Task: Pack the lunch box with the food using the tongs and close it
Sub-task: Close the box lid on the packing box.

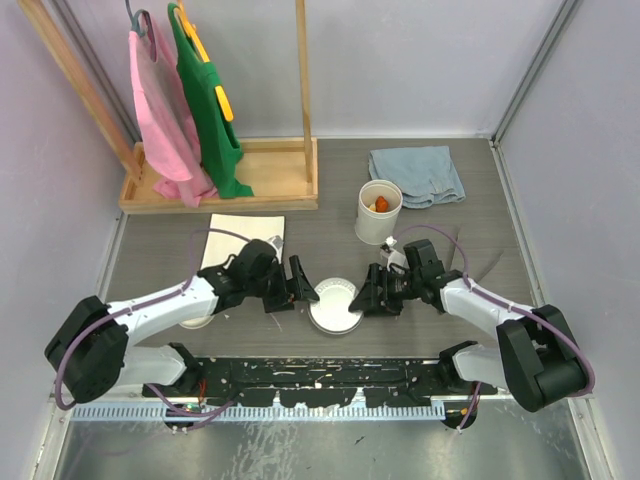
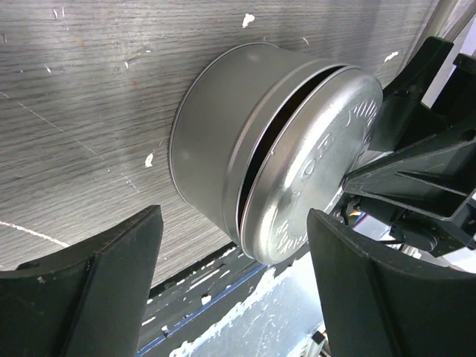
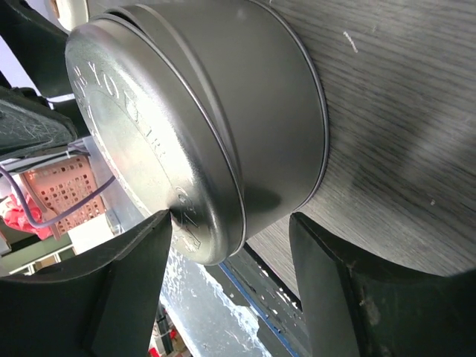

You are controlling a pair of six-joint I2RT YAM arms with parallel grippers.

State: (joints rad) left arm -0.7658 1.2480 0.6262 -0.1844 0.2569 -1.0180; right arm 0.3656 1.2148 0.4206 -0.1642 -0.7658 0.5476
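Left gripper (image 1: 302,288) and right gripper (image 1: 372,296) flank shallow round steel tin (image 2: 212,141), jaws wide, empty. White cylindrical tub (image 1: 379,215) stands behind. Flat steel lid (image 2: 320,171) gap shows in left wrist view.

Grey wood-grain table (image 1: 488,239), flecked with white chips. Far left: wooden rack (image 1: 270,180) on a tray base, carrying a pink garment (image 1: 160,110) and a green garment (image 1: 205,110) on hangers. Far right: crumpled blue-grey cloth (image 1: 418,175). Left of centre: white square plate (image 1: 240,232), lying flat just in front of the rack. Near edge: black slotted rail (image 1: 320,380).
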